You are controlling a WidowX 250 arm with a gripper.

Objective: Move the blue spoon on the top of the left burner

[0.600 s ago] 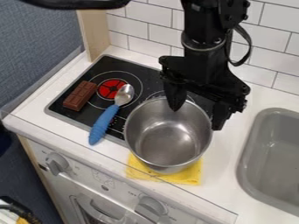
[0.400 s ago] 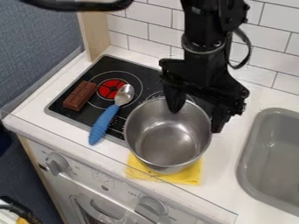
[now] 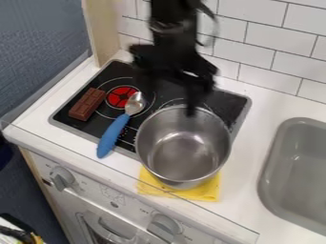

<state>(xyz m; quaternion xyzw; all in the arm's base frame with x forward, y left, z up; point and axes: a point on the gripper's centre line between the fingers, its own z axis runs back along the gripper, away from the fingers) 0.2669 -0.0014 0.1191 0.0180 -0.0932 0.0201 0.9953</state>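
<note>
The gripper (image 3: 170, 99), blurred, hangs over the back of the stove behind the pot, its fingers apart and nothing seen between them. Its right finger is near the pot's back rim. The blue-handled spoon (image 3: 115, 133) lies slanted on the stove, to the gripper's lower left. Its metal bowl is over the right side of the left burner (image 3: 119, 96), which has a red centre, and the handle's end extends past the stove's front edge onto the counter.
A metal pot (image 3: 184, 148) stands right of the spoon, partly over a yellow cloth (image 3: 208, 189). A brown chocolate bar (image 3: 87, 104) lies left of the burner. The sink (image 3: 298, 167) is at the right, and a tiled wall stands behind.
The gripper has moved left and toward the back, away from the pot's right side, uncovering the stove's right corner. Spoon, pot and chocolate bar have stayed put.
</note>
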